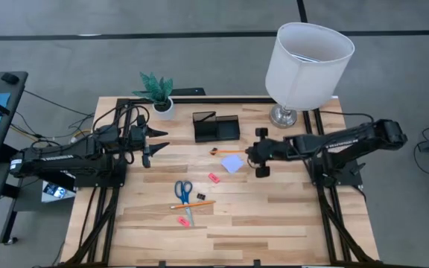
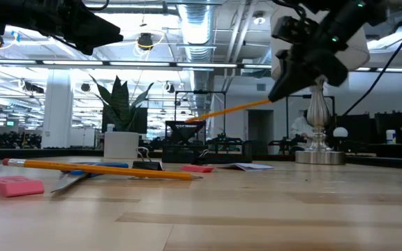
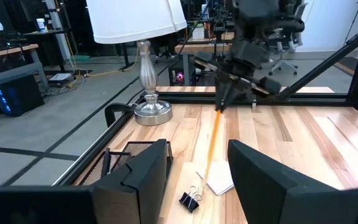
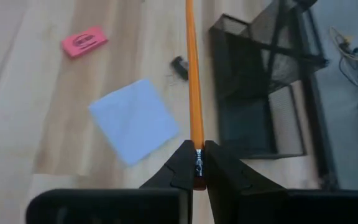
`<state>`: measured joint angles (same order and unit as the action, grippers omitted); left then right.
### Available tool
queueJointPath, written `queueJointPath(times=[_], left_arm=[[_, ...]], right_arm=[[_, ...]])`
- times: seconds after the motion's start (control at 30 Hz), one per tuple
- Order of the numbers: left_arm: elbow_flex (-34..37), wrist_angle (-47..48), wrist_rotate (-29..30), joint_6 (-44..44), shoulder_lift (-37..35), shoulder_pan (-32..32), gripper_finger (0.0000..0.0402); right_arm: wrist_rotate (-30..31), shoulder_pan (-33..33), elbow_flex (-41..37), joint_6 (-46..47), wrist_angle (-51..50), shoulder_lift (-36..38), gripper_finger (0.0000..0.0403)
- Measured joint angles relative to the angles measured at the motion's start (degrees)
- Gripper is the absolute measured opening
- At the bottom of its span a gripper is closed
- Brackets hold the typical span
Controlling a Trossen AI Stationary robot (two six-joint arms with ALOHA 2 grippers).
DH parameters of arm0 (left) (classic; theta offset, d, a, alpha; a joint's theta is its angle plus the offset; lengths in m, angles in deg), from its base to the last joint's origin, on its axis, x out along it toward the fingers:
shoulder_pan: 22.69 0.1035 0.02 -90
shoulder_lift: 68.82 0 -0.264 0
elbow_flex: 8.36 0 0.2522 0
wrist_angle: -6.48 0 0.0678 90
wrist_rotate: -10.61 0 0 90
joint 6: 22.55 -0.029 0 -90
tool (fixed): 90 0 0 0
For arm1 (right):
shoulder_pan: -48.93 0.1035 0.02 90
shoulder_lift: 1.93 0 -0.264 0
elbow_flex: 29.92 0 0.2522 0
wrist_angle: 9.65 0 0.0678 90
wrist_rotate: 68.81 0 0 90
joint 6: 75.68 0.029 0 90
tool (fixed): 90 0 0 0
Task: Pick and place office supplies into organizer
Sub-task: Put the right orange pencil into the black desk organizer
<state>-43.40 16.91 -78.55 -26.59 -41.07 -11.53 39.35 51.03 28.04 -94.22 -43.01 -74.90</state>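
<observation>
The right gripper [image 4: 198, 163] clamps an orange pencil [image 4: 193, 81] by its eraser end. The pencil juts forward toward the black organizer [image 4: 272, 93]. The left gripper [image 1: 155, 141] waits open.

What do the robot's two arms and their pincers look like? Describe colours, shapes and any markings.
Both arms are black and made of jointed segments. The left arm and right arm each carry pale lettering along one link. Each ends in a pincer with two dark, wedge-shaped fingers: left pincer, right pincer.

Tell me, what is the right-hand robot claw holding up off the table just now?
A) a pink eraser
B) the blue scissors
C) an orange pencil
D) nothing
C: the right gripper is shut on an orange pencil, lifted clear of the table and pointing toward the black organizer.
</observation>
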Motion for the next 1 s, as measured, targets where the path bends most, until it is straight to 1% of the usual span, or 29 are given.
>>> queueJointPath(times=[0.1,0.2,0.37,0.5,0.63,0.8,0.9,1.0], left_arm=[[0.0,0.0,0.0,0.0,0.0,0.0,0.0165],[0.0,0.0,0.0,0.0,0.0,0.0,0.0165],[0.0,0.0,0.0,0.0,0.0,0.0,0.0165],[0.0,0.0,0.0,0.0,0.0,0.0,0.0165],[0.0,0.0,0.0,0.0,0.0,0.0,0.0165],[0.0,0.0,0.0,0.0,0.0,0.0,0.0165],[0.0,0.0,0.0,0.0,0.0,0.0,0.0165],[0.0,0.0,0.0,0.0,0.0,0.0,0.0165]], right_arm=[[-1.7,-3.4,2.2,-3.3,-1.5,0.0,0.0018],[-1.9,-7.0,3.9,-6.7,-2.6,0.0,0.0014],[-5.8,-13.0,6.6,-10.6,-3.8,-0.2,0.0019],[-6.4,-16.7,8.6,-14.0,-4.5,-0.6,0.0017],[-8.0,-19.3,10.3,-16.4,-4.5,-0.6,0.0015],[-8.2,-21.5,12.9,-18.3,-6.1,-0.9,0.0018],[-8.2,-21.7,15.6,-19.1,-8.3,-3.1,0.0016],[-8.2,-21.7,19.5,-20.3,-10.6,-7.0,0.0015]])
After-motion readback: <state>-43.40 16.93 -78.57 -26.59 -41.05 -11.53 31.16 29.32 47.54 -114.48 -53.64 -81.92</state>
